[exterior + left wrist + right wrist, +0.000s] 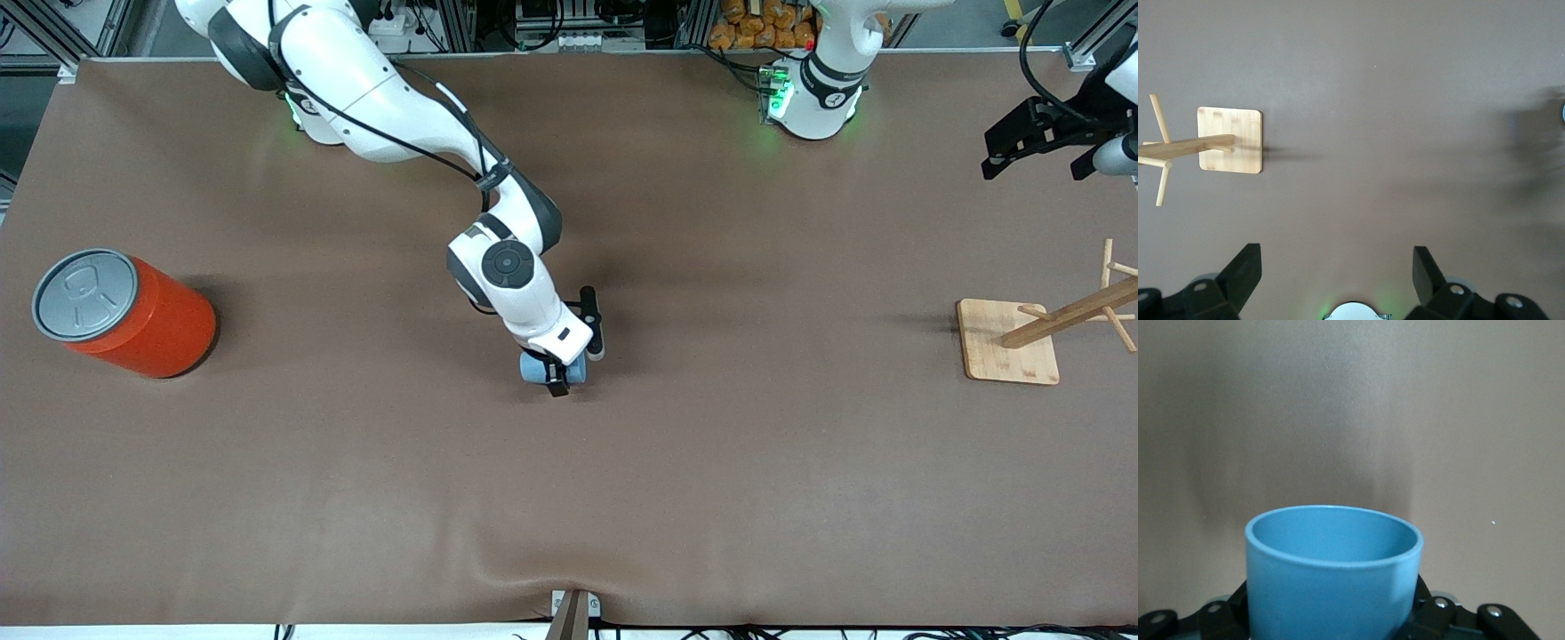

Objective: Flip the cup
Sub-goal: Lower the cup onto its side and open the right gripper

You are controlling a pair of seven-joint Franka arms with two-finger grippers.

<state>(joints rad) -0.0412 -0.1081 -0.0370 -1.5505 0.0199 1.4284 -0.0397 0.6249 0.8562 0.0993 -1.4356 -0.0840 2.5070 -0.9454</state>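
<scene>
Light-blue, matte, and caught between the fingers of the right pincer: the cup, at mid-bench, roughly halfway between the two short edges. Lies on its side by the look of the front view, long axis about level with the bench and pointing toward the right arm's end. Confirmed in the right wrist view, with the open mouth of the cup facing toward the wrist camera and the black fingers by its wall on either side. Cannot tell whether the cup touches the bench or hangs just above it. Judged as mid-flip: the right pincer already opening to release the cup on its side.

Orange can well apart, near the short edge at the right arm's end. Wooden rack near the short edge at the left arm's end. Left pincer waiting over that end, by the corner at the arms' long edge, spread wide and holding nothing.
</scene>
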